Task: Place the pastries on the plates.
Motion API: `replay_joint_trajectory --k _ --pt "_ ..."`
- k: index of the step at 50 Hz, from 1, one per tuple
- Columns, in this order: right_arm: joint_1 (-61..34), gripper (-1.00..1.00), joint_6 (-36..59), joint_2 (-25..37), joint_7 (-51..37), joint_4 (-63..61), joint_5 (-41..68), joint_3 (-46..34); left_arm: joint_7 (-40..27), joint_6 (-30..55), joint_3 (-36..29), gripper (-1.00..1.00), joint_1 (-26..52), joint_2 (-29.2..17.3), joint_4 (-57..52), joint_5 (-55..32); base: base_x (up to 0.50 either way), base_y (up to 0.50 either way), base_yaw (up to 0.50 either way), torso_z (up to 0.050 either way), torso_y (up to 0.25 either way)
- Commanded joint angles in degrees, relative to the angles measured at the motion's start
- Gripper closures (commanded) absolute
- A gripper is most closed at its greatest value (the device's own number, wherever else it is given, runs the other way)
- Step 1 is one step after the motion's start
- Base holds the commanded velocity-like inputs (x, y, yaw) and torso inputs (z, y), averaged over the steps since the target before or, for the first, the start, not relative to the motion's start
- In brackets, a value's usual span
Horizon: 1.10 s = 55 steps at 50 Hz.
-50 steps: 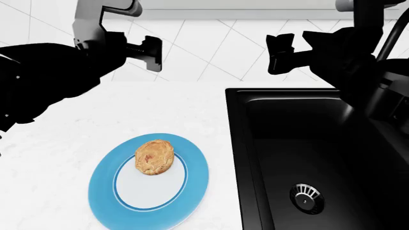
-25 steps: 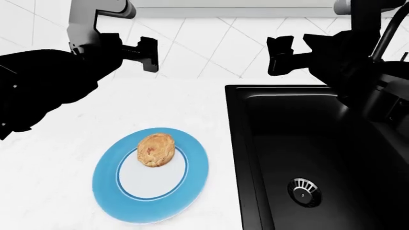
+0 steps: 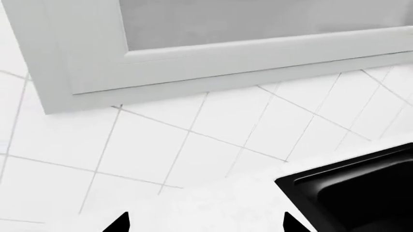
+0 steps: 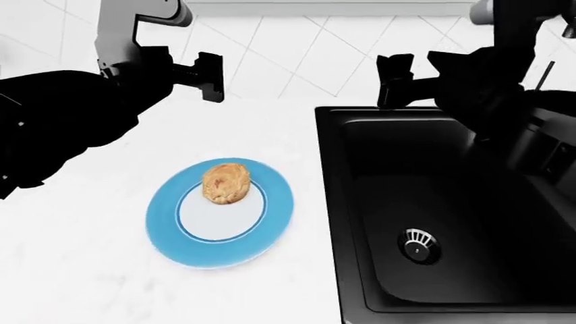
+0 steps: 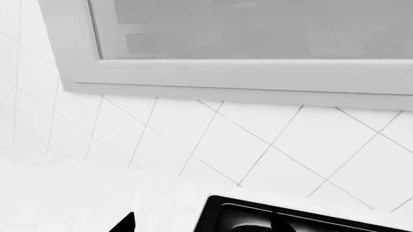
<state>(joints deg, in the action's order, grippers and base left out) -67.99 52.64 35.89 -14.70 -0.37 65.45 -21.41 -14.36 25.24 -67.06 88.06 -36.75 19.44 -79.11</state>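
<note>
Both black arms are raised level above the white marbled counter [image 4: 81, 256], reaching toward the tiled wall [image 3: 213, 140]. The left gripper [image 4: 212, 76] and right gripper [image 4: 389, 79] each show fingertips spread apart, holding nothing. The round golden-brown cookie-like pastry [image 4: 226, 182] lies on the light-blue-rimmed white-centred plate [image 4: 171, 233], just beside the black sink basin [image 4: 432, 202].

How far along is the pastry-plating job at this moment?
One step looks done: the round cookie-like pastry lies on the blue-rimmed plate. Nothing is in hand: the left gripper and right gripper hover open and empty. A second pastry and plate are out of view.
</note>
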Motion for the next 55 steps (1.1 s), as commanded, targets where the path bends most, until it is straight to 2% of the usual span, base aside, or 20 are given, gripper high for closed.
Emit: replay_joint_trajectory --k 1,25,39,55 --pt "0.3 -1.0 -0.1 0.2 -0.1 -0.2 0.0 0.0 -0.2 -0.1 0.2 -1.0 -0.2 0.0 -0.2 0.0 -0.19 0.0 0.0 0.0 0.0" --pt "0.2 -1.0 0.5 0.3 -1.1 -0.2 0.4 -0.2 -0.1 -0.2 0.5 -1.0 -0.5 -0.2 -0.2 0.1 -0.23 -0.01 0.0 0.0 0.0" --pt "1.2 -1.0 -0.6 0.5 -1.3 -0.6 0.5 0.5 -0.4 -0.3 0.6 -1.0 -1.0 -0.1 -0.4 0.0 -0.24 -0.46 0.0 0.0 0.0" --pt "1.7 -1.0 -1.7 0.6 -1.3 -0.9 0.6 0.9 -0.5 -0.6 0.9 -1.0 -1.8 -0.6 -0.7 -0.1 -0.06 -0.5 0.0 0.0 0.0"
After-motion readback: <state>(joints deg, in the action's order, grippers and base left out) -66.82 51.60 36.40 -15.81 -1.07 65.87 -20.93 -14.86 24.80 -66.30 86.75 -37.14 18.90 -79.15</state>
